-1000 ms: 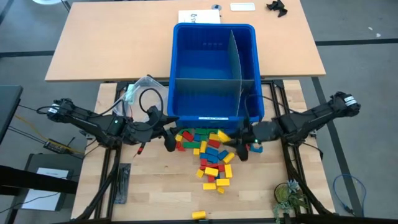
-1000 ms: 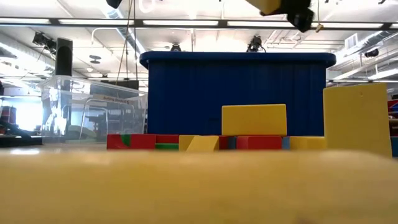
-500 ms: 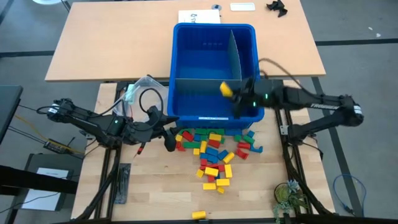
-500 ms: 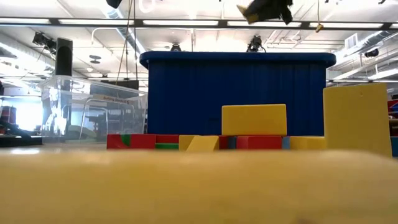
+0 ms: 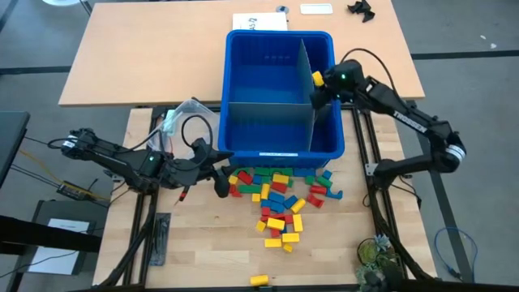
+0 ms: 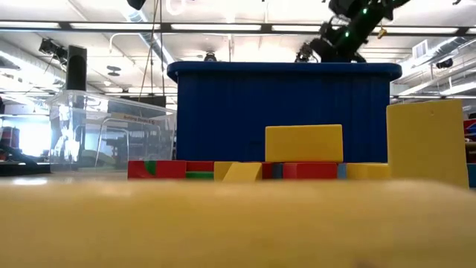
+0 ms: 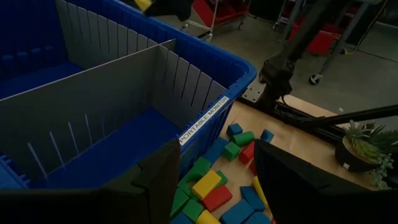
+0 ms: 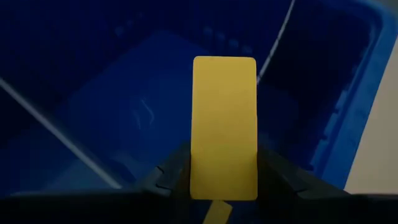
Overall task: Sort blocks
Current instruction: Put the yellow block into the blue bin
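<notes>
A pile of red, yellow, blue and green blocks [image 5: 280,199] lies on the table in front of the blue bin [image 5: 280,36]. My right gripper [image 5: 323,84] hangs over the bin's right side, by the grey divider [image 5: 306,81], shut on a yellow block [image 8: 224,118]. My left gripper [image 5: 220,182] stands at the pile's left end near the bin's front left corner. It is open, its fingers [image 7: 158,186] apart above the blocks [image 7: 214,186] with nothing between them. My right gripper pinches the yellow block between its two fingers [image 8: 177,174], which press on its two long sides at the end nearest the wrist [image 8: 224,183]. The rest of the block juts forward past the fingertips. It is lifted clear, above the inside of the bin.
A clear plastic tub [image 5: 182,118] stands left of the bin. A lone yellow block [image 5: 259,280] lies near the table's front edge, and a small plant [image 5: 375,255] at the front right. Grey dividers split the bin into compartments. A larger wooden table [image 5: 146,57] lies behind.
My right gripper has swung with the yellow block from above the pile's right side toward the table's far edge. It has risen a little, turned about, and now stands over the bin's right side. The pile has stayed as it was.
</notes>
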### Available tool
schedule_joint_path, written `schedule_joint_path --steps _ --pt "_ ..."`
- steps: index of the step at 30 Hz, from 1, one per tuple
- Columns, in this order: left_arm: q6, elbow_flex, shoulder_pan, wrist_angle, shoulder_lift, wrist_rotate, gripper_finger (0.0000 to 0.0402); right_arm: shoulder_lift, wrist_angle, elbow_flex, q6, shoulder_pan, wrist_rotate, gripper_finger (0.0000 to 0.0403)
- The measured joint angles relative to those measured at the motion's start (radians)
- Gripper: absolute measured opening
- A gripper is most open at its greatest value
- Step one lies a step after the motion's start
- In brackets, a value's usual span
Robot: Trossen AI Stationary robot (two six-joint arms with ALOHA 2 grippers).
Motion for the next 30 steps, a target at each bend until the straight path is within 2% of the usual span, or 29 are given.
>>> schedule_joint_path --steps 6,13,17,22,30 --pt "0.000 0.000 0.000 0.000 0.000 0.000 0.0214 0.051 -0.003 0.000 -0.010 -0.045 -0.040 0.0136" --pt "0.000 0.000 0.000 0.006 0.000 0.000 0.0214 0.041 -0.009 -0.001 -0.069 -0.042 -0.046 0.0239" --pt "0.000 0.000 0.000 0.024 0.000 0.000 0.0214 -0.026 -0.037 -0.001 -0.090 0.001 -0.071 0.0273" --pt "0.000 0.000 0.000 0.022 0.000 0.000 0.0214 -0.139 -0.134 -0.001 -0.097 0.151 -0.095 0.0279" --pt "0.000 0.000 0.000 0.021 0.000 0.000 0.0214 -0.236 -0.340 -0.001 0.070 0.575 -0.126 0.0259"
